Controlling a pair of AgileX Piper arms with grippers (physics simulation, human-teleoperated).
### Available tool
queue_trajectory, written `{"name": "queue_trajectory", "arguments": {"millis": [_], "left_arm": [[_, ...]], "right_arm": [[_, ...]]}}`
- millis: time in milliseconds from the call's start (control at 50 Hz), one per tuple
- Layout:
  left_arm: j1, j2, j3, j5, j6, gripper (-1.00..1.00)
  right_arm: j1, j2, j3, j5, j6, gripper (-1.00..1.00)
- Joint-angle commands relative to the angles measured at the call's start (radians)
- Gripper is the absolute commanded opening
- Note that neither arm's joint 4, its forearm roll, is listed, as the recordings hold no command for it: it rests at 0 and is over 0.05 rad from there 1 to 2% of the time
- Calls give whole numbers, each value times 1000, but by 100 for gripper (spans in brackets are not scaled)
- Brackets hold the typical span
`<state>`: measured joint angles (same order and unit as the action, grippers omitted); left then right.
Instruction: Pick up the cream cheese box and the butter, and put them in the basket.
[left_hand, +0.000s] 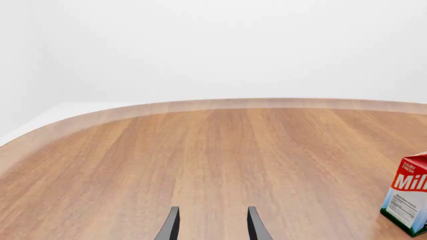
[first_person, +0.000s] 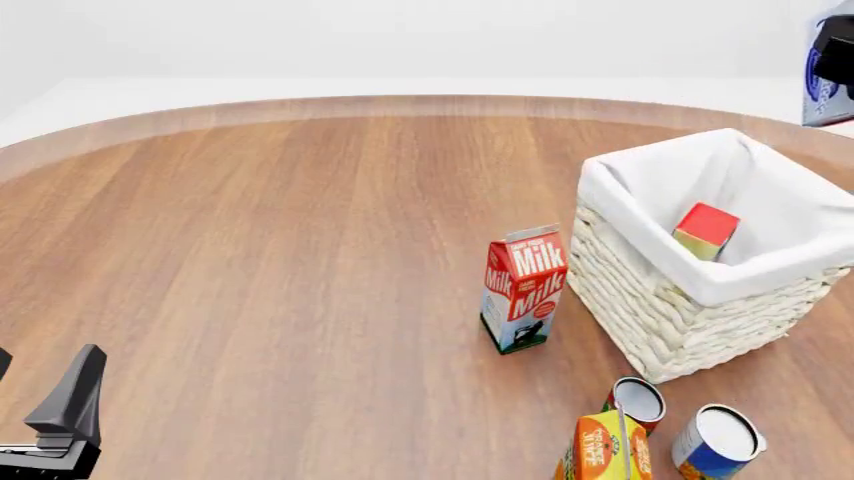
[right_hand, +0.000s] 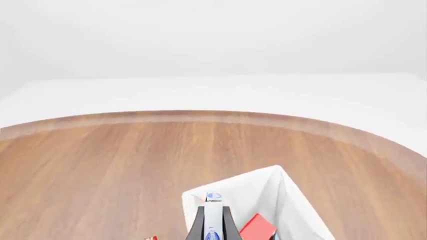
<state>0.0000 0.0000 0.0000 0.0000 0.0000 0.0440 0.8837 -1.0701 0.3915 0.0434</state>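
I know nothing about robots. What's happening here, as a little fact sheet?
left gripper: open, holding nothing
right gripper: closed on the cream cheese box, over the basket
butter: inside the basket, tilted against the lining
milk carton: upright on the table beside the basket
left to do: cream cheese box not yet in the basket

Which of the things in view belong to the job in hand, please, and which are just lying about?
Job: cream cheese box, in the right gripper; butter, in the basket.
Lying about: milk carton; orange-yellow carton; red can; blue can.
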Motion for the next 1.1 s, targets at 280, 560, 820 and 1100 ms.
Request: {"name": "queue_trajectory", "arguments": {"millis": [280, 560, 820, 1100], "left_arm": [[0, 0, 0, 0, 0, 100], [0, 0, 0, 0, 0, 100], [0, 0, 0, 0, 0, 100], [0, 0, 0, 0, 0, 100]], "right_arm": [[-28, 65, 79, -95, -6, -100], [-48, 92, 75, -114, -19, -100], [-52, 125, 92, -149, -24, -100], [-26, 155, 118, -178, -27, -100]]}}
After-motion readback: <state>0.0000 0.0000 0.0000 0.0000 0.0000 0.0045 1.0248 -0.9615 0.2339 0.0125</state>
